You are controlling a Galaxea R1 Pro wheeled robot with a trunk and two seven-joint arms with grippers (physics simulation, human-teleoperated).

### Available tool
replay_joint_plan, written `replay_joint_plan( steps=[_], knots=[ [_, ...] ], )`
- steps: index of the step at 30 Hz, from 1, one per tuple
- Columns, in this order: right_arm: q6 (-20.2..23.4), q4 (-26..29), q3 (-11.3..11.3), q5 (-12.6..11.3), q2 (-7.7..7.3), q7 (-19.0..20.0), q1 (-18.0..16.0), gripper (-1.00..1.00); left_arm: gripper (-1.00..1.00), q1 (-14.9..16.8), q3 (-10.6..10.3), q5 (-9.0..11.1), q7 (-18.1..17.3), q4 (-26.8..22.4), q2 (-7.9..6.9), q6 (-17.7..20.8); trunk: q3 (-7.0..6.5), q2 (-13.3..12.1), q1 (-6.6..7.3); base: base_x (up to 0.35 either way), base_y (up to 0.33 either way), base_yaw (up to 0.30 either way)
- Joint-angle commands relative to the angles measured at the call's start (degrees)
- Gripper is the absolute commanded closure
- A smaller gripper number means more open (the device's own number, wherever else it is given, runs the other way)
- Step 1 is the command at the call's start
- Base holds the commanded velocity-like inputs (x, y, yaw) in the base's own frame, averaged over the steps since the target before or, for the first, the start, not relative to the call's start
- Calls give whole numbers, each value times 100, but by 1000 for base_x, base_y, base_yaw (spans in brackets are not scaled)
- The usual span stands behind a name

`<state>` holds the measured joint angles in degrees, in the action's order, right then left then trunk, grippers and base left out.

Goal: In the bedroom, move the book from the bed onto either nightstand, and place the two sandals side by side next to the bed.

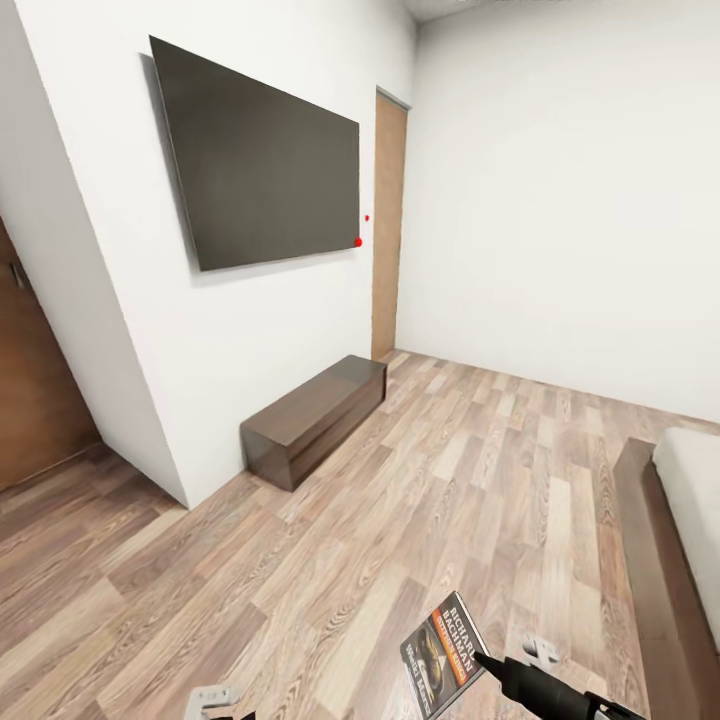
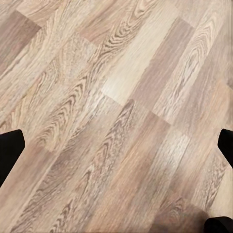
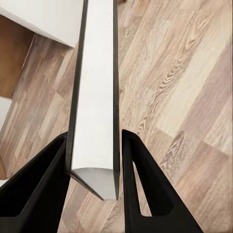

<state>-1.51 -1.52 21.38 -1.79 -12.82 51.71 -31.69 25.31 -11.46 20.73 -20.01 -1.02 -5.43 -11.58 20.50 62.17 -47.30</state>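
The book, a dark paperback with an orange band and white "RICHARD BACHMAN" lettering, hangs above the floor at the bottom of the head view. My right gripper is shut on its edge. In the right wrist view the book is seen edge-on, clamped between the two black fingers. My left gripper is open over bare plank floor, its fingertips at the sides of the frame. The bed, with its dark frame and off-white mattress, is at the right edge. The sandals and nightstands are out of view.
A long low dark cabinet stands against the white wall under a wall-mounted black screen. A wooden door is in the far corner, and another brown door is at the left. Wood-plank floor stretches between cabinet and bed.
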Motion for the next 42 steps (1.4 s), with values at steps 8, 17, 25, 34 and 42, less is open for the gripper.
replay_joint_plan(
  steps=[8, 17, 25, 34, 42],
  knots=[
    [-16, -15, 24, -22, -2, 15, -8, 100, -100, 5, -49, 54, -21, 5, -4, -20, 6, 5, 0, 11, 2, -300],
    [-16, -15, 24, -23, -2, 15, -7, 100, -100, 3, -49, 54, -21, 5, -10, -20, 6, 5, 0, 255, 85, -299],
    [-16, -15, 24, -23, -2, 15, -7, 100, -100, 5, -45, 54, -21, 5, -5, -20, 6, 5, 0, 257, 97, -296],
    [-16, -15, 24, -23, -2, 15, -11, 100, -100, 1, -48, 54, -21, 5, -4, -20, 6, 5, 0, 24, 12, -289],
    [-16, -15, 24, -23, -2, 18, -9, 100, -100, 7, -49, 54, -21, 5, -2, -20, 6, 5, 0, 0, 0, -287]
  ],
)
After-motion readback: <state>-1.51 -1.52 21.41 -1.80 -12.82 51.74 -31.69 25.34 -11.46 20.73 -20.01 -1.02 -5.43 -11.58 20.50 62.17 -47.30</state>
